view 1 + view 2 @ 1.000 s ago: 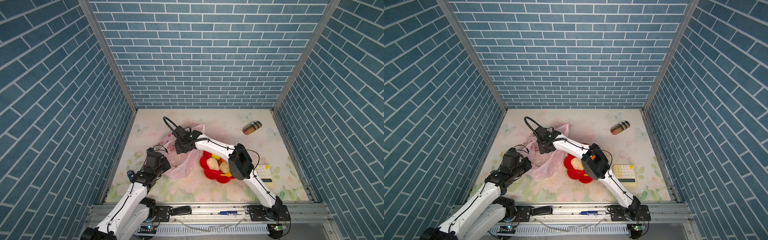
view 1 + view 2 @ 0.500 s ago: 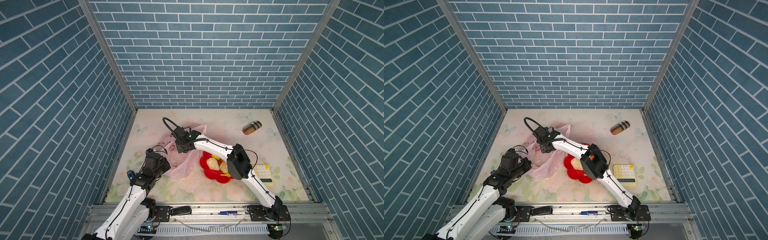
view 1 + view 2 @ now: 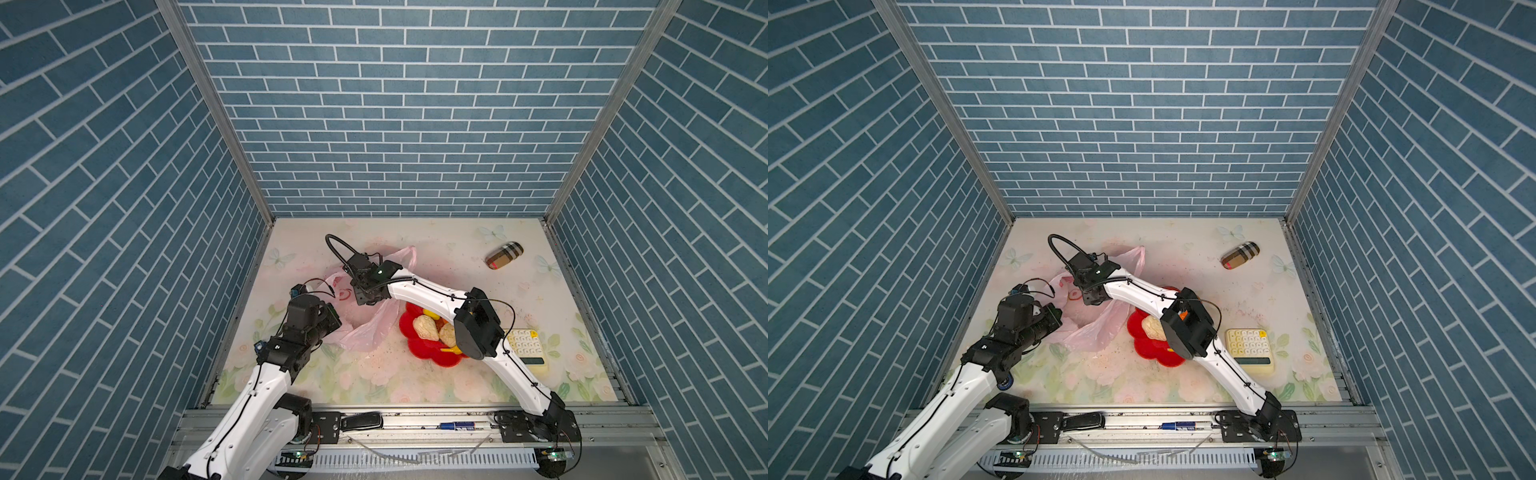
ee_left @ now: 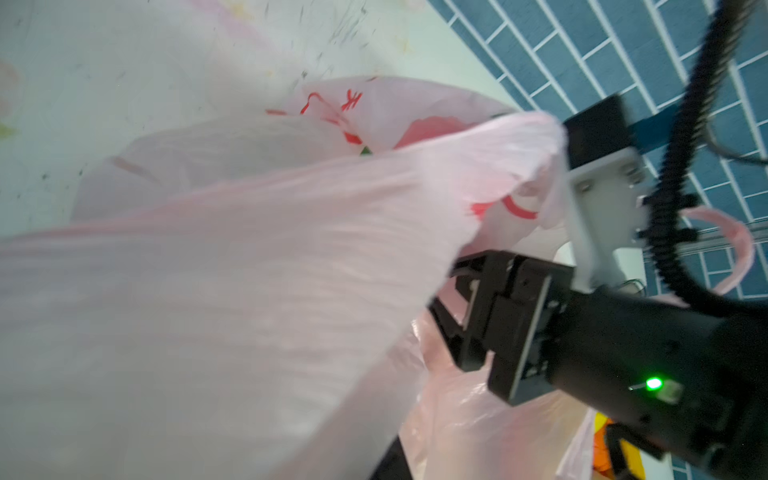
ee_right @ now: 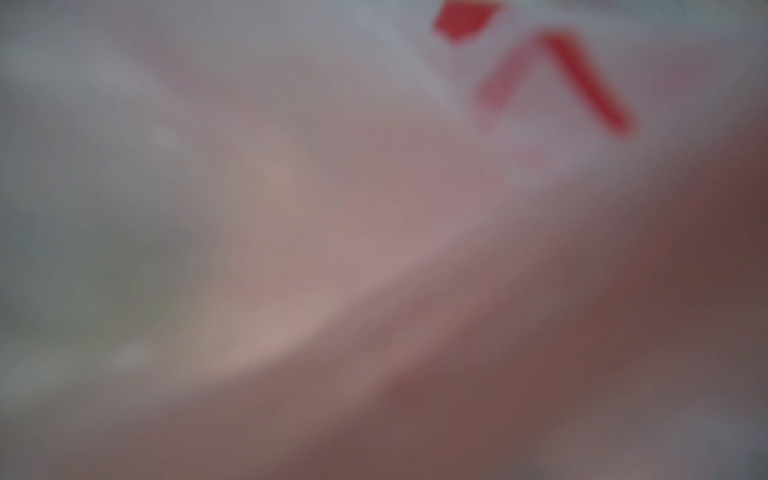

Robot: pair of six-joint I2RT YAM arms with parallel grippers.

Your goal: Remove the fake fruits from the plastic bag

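Your left gripper [image 3: 334, 318] has its jaws closed all the way on the edge of the plastic bag [image 3: 368, 332], and in the left wrist view the pale-pink film fans out taut from it. Your right gripper [image 3: 365, 300] reaches across the middle and points down into the bag's mouth. Its fingers [image 4: 453, 328] show dark in the left wrist view, but the film hides their tips, so you cannot tell how far apart the jaws stand or whether they hold anything. Your right wrist view gives only blurred pink film with red print.

You find the bag crumpled on the left half of the floral table [image 3: 374, 374], with one loop handle [image 3: 412, 254] flopped toward the back wall. A reddish patch [image 4: 428, 129] shows through the film; you cannot tell whether it is fruit or print.

Just beside the bag on its right sits the red dish [image 3: 424, 355]. In it you see a large cream fruit [image 3: 424, 327], a second cream fruit [image 3: 446, 333] next to it, a yellow lump [image 3: 429, 311] behind and the end of a yellow banana [image 3: 451, 351] in front, partly under your right arm. Further right lies a cream calculator [image 3: 528, 345], and a plaid case [image 3: 504, 255] lies well apart near the back.
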